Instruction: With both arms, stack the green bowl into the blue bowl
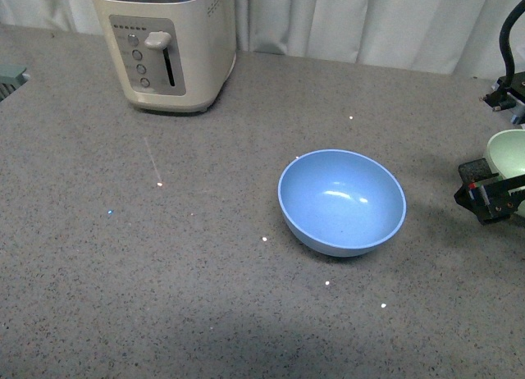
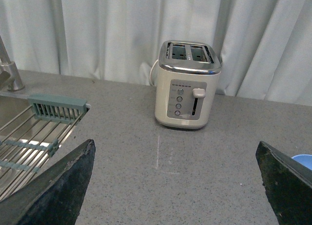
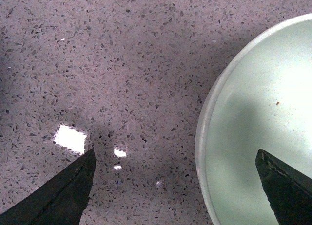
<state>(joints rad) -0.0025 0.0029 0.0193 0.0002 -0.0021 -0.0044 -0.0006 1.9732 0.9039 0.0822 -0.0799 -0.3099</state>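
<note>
Grey speckled counter (image 1: 123,256), cream toaster (image 1: 168,43) at the back. The blue bowl (image 1: 342,200) sits upright and empty mid-counter. The green bowl (image 1: 510,153) is upright too, well off to its right at the frame edge, w/ my right arm's black parts around it. Both look like matte plastic, so I'd guess light, stiff and not fragile. The smooth curved wall is prob slippery, so the rim is the place to pinch, one finger inside and one outside. Left gripper (image 2: 175,186): jaws wide apart, nothing btwn them, facing the toaster. Right gripper (image 3: 175,186): jaws apart and straddling the green rim (image 3: 202,132), one finger (image 3: 285,186) over the bowl's inside, the other over bare counter. No contact seen, so not gripped yet.
</note>
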